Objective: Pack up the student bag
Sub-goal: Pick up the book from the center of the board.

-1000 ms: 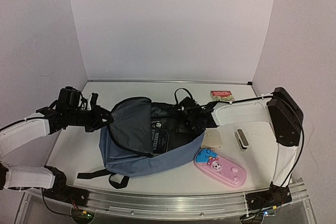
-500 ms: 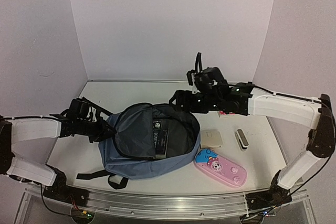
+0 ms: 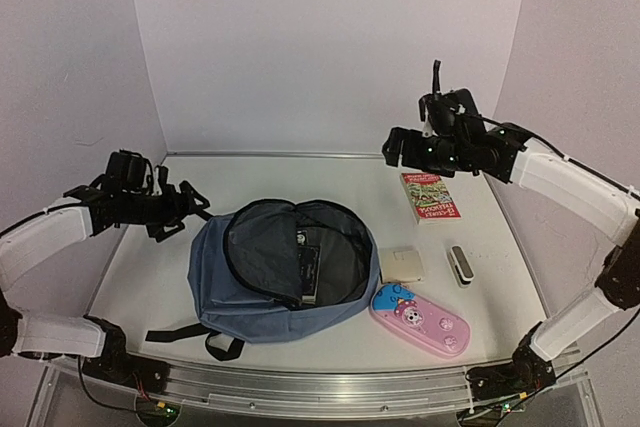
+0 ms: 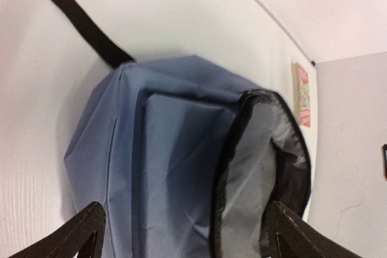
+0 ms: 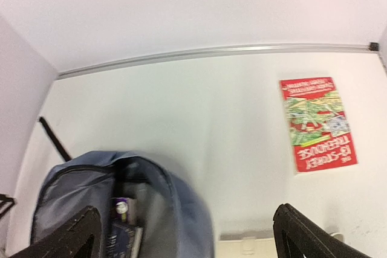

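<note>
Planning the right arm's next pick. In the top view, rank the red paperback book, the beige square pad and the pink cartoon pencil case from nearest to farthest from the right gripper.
From the right gripper:
1. Red paperback book, far right.
2. Beige square pad, beside the slate-blue backpack.
3. Pink cartoon pencil case, near edge.

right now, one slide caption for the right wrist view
Open student bag lower left, red book lying flat right.
</note>
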Robot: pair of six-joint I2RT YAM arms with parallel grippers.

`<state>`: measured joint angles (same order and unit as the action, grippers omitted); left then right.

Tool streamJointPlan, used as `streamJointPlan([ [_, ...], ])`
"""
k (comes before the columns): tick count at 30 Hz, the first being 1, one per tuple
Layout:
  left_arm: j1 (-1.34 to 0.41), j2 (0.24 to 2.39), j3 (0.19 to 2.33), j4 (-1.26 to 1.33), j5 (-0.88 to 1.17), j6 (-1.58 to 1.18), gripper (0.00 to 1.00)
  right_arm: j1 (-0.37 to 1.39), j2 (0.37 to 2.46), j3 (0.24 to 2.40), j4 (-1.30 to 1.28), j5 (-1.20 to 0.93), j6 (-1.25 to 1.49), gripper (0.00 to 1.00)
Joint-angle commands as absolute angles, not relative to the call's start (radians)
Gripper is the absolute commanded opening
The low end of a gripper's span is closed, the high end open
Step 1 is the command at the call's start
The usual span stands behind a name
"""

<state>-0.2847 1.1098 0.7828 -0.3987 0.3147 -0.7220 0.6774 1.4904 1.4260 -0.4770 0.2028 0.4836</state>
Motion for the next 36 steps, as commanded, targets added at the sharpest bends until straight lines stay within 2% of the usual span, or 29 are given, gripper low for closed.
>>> streamJointPlan([
  [1, -0.164, 1.133, 0.971, -0.578, 0.387, -0.502, 0.93, 0.537, 1.628, 1.458, -0.572, 0.238, 0.398, 0.98],
  [6, -0.046, 1.185, 1.062, -0.566, 0.393, -0.336, 0.94, 0.454, 1.838, 1.534, -0.593, 0.309, 0.335, 0.98],
  [9, -0.002, 1.236, 1.094, -0.569, 0.300, -0.318, 0.94, 0.414, 1.953, 1.591, -0.604, 0.361, 0.308, 0.98],
  [13, 0.032, 1.243, 1.090, -0.580, 0.341, -0.306, 0.94, 0.380, 2.073, 1.665, -0.606, 0.347, 0.261, 0.98],
  [17, 0.032, 1.207, 1.061, -0.588, 0.392, -0.234, 0.94, 0.351, 2.150, 1.715, -0.603, 0.280, 0.218, 0.98],
  [21, 0.034, 1.176, 1.034, -0.607, 0.295, -0.221, 0.95, 0.324, 2.207, 1.729, -0.603, 0.233, 0.208, 0.98],
  [25, 0.032, 1.144, 1.012, -0.586, 0.290, -0.225, 0.95, 0.311, 2.247, 1.726, -0.601, 0.197, 0.200, 0.97],
  [31, 0.032, 1.124, 0.995, -0.588, 0.276, -0.228, 0.95, 0.311, 2.282, 1.717, -0.601, 0.225, 0.195, 0.95],
  [33, 0.032, 1.126, 0.996, -0.592, 0.274, -0.231, 0.95, 0.311, 2.295, 1.714, -0.601, 0.243, 0.199, 0.92],
  [36, 0.032, 1.127, 0.994, -0.594, 0.265, -0.234, 0.95, 0.311, 2.304, 1.693, -0.597, 0.250, 0.205, 0.76],
])
